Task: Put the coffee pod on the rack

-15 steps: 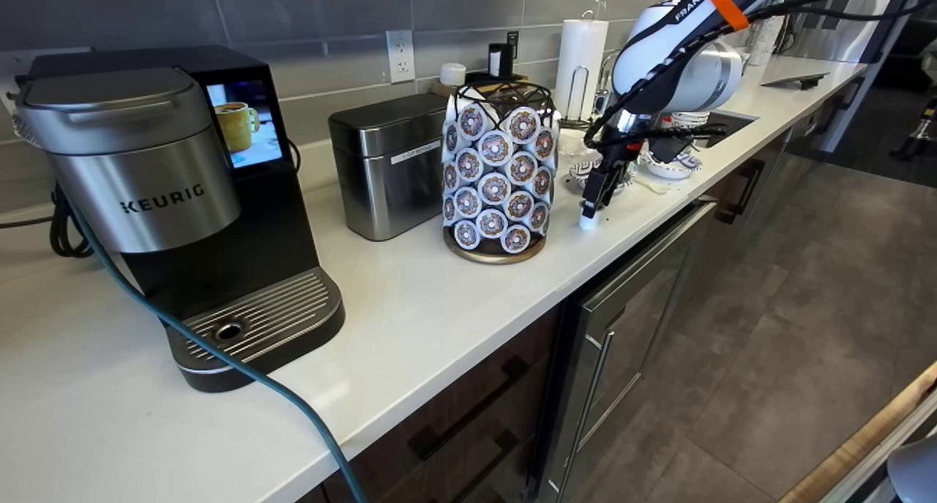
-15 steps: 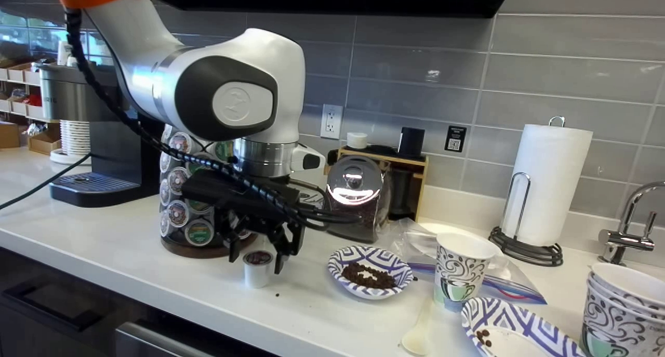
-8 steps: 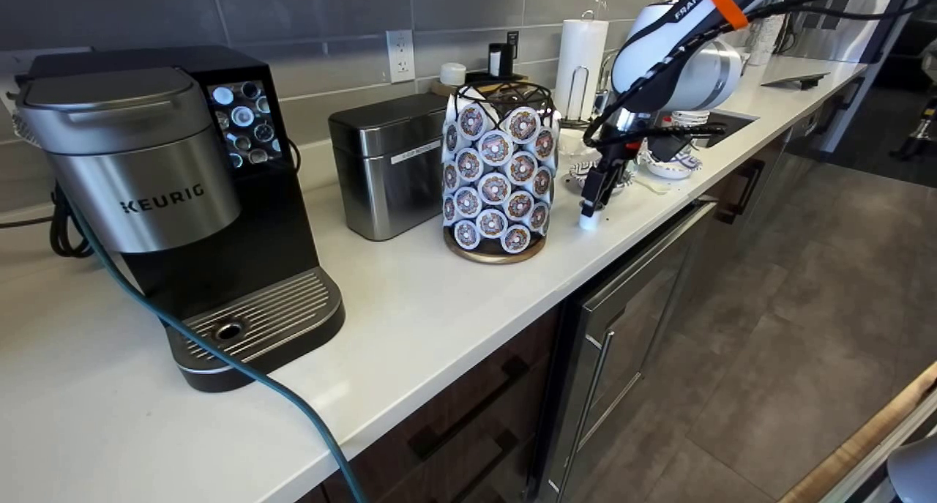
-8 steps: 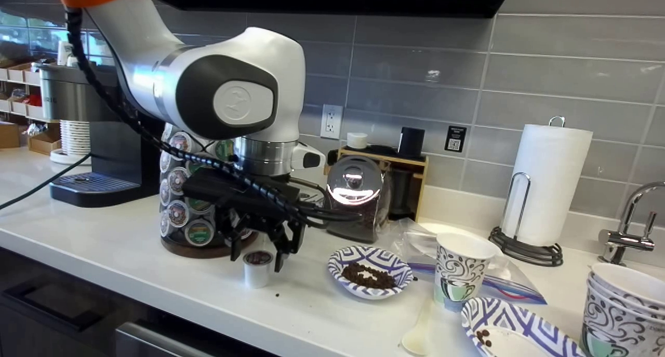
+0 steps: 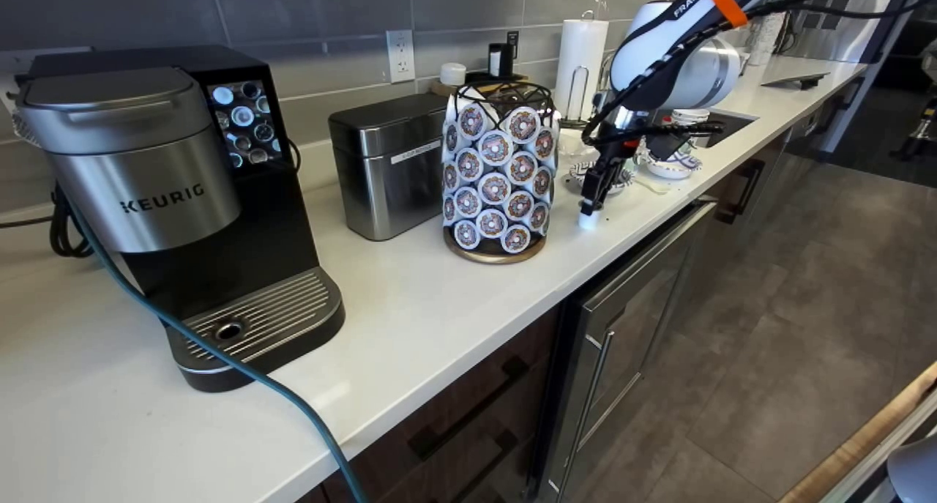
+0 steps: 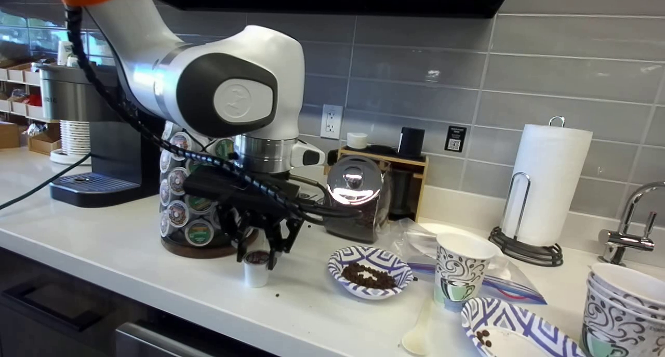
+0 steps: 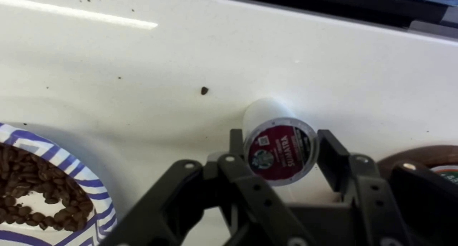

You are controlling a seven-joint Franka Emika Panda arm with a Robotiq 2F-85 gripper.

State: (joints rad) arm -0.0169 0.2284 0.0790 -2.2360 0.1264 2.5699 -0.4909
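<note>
The coffee pod (image 7: 277, 156) has a white body and a dark red lid that faces up. It stands on the counter near the front edge (image 6: 256, 277); its base touches the surface. My gripper (image 7: 279, 149) comes down from above and is shut on the pod, one finger pad at each side of the lid rim. The rack (image 5: 494, 188), a dark wire carousel full of round pods on a wooden base, stands close by toward the coffee machine. In an exterior view the arm partly covers the rack (image 6: 177, 211).
A patterned bowl of coffee beans (image 6: 370, 289) sits beside the pod. Farther along are a paper cup (image 6: 460, 268), a spoon (image 6: 417, 336) and a plastic bag (image 6: 511, 287). Past the rack stand a metal box (image 5: 392, 173) and a Keurig machine (image 5: 157, 188).
The fingers have come together from both sides onto the pod, which stood between them before. Arm and pod have barely shifted.
</note>
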